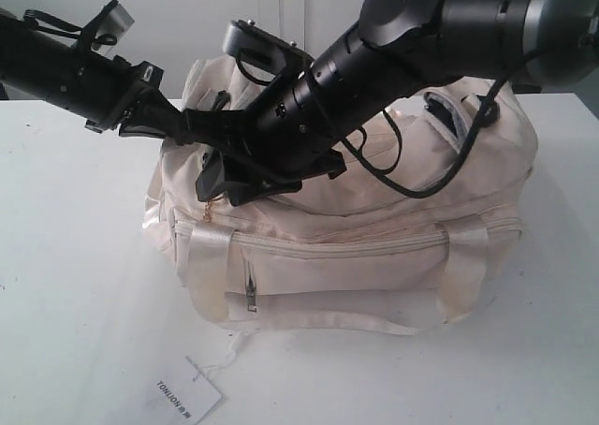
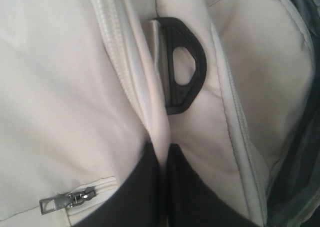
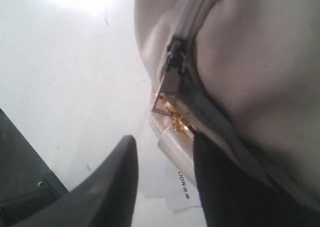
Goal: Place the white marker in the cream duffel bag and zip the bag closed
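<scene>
Paper tag (image 1: 187, 395) lay at counter (image 1: 75, 285) front edge, before cream duffel bag (image 1: 374, 256). No white marker visible; judged inside. Left fingers (image 2: 135, 192) pinched bag fabric fold. Right fingers (image 3: 107, 187) stood apart beside gold zipper pull (image 3: 177, 122). Grip pull squarely, draw along zipper, keep fabric taut.

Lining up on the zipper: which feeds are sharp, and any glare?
Exterior view: evenly lit, cream duffel bag sharp. Left wrist view: soft but black strap ring readable. Right wrist view: blurred, gold zipper pull smeared, glare whites out the table.
</scene>
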Controlling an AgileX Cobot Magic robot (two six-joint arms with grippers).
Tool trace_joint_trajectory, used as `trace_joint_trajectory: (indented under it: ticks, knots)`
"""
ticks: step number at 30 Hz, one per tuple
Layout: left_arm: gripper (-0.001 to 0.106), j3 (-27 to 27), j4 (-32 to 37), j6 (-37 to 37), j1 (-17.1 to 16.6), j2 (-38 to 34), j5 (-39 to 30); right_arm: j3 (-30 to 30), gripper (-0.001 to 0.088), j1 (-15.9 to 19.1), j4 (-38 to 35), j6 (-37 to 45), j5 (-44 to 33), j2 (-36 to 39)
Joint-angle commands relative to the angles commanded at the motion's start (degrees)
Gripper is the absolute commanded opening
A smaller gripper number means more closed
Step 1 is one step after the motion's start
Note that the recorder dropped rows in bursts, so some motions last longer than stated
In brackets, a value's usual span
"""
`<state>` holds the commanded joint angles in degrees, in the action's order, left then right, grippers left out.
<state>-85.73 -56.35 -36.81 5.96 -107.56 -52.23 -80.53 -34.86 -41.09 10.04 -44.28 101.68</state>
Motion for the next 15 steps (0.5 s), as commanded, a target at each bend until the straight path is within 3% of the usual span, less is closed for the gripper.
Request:
trace_joint_trajectory:
  ticks: [12,15]
  knots:
    - [0.0,0.0,-0.1,0.0,0.0,0.0,0.0,0.0,0.0373,0.0,-0.3,0.0,1.6,1.6]
    - [0.0,0.0,-0.1,0.0,0.0,0.0,0.0,0.0,0.0433,0.0,-0.3,0.0,1.6,1.6]
